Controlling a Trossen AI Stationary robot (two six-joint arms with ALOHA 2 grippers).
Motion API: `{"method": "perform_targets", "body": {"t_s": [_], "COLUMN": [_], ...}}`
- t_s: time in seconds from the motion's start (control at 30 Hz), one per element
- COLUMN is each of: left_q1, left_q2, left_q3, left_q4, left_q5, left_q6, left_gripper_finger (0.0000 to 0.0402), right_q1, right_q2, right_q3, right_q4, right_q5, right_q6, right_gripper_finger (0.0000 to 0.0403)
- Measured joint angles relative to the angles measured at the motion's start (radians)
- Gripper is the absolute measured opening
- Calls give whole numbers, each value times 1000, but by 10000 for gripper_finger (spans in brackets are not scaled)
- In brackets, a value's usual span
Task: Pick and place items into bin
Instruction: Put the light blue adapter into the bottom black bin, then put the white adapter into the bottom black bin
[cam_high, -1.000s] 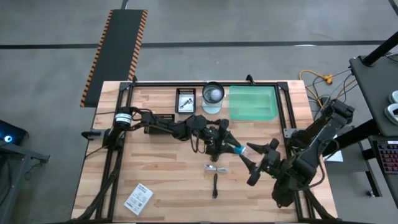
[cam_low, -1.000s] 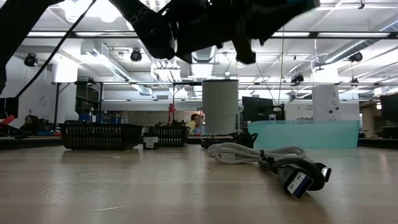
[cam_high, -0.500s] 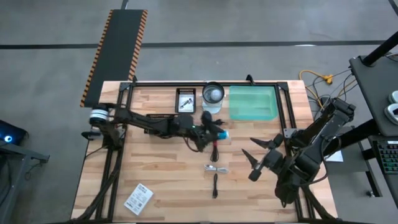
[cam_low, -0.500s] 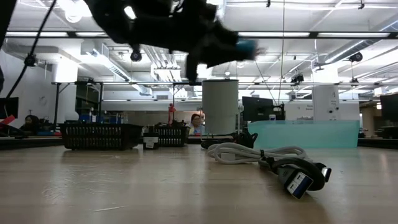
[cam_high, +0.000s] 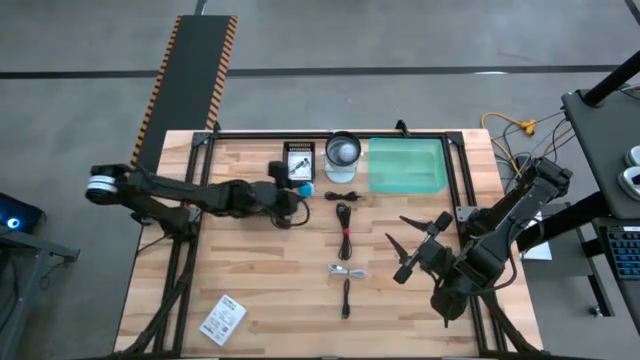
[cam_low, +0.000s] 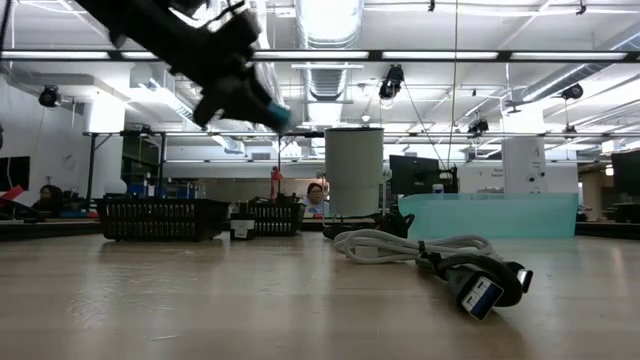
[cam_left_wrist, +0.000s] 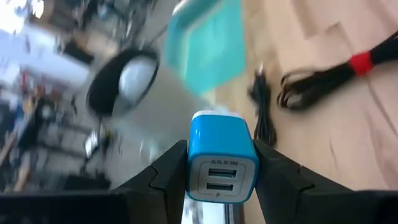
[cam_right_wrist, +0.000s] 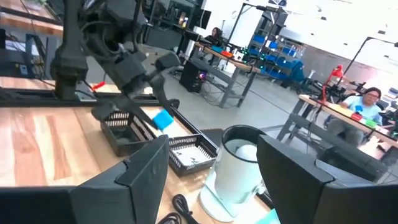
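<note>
My left gripper (cam_high: 300, 188) is shut on a small blue USB charger block (cam_high: 306, 187), above the table beside the black mesh tray (cam_high: 298, 160); the low view shows it high up (cam_low: 262, 105). The green bin (cam_high: 405, 165) stands at the far edge. On the wood lie a black coiled cable with a red tie (cam_high: 345, 228), a white cable (cam_high: 347, 270), a short black cable (cam_high: 346, 298) and a white printed packet (cam_high: 222, 320). My right gripper (cam_high: 408, 248) hangs open over the table's right part, touching nothing. My left gripper pinches the blue charger block by its two side faces (cam_left_wrist: 193, 163) between its two fingers (cam_left_wrist: 166, 175). The face with two USB ports looks back at the wrist. The fingers come slanting from the table's left and from above. The block is lifted clear of the table.
A white cylinder container (cam_high: 343, 155) stands between the tray and the bin. The short black cable (cam_low: 420, 245) with its USB plug (cam_low: 480, 292) lies close to the low camera. Black frame rails (cam_high: 460, 180) run along the table's sides. Bare wood spreads over the left half.
My left gripper has drawn back from the table's middle toward the left and far edge, carrying the blue charger block away from my right gripper and up to the tray. The black cable it stood over now shows in full. My right gripper has barely moved.
</note>
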Motion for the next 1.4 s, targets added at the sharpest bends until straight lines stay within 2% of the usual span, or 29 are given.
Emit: {"method": "perform_targets", "body": {"t_s": [0.1,0.27,0.4,0.57,0.87,1.13,1.23,1.4], "left_q1": [-1,-1,-1,-1,-1,-1,-1,-1], "left_q2": [-63,-129,-139,-122,-66,-38,-38,-39], "left_q3": [-26,-31,-32,-34,-34,-30,-26,2], "left_q4": [-106,-350,-479,-634,-654,-652,-652,-553], "left_q5": [-40,-49,-47,-53,-70,-76,-76,-62], "left_q6": [-90,-292,-443,-511,-510,-510,-510,-455], "left_gripper_finger": [133,133,133,133,134,255,275,281], "right_q1": [-7,-10,-10,-10,-10,-10,-10,-10], "right_q2": [0,1,1,1,1,1,1,1], "right_q3": [-9,-15,-23,-47,-66,-72,-72,-72], "right_q4": [0,-2,-3,-5,-2,-2,-2,-2], "right_q5": [0,0,0,0,0,0,0,0], "right_q6": [0,0,0,0,6,13,16,16], "right_gripper_finger": [228,228,228,228,228,228,228,228]}}
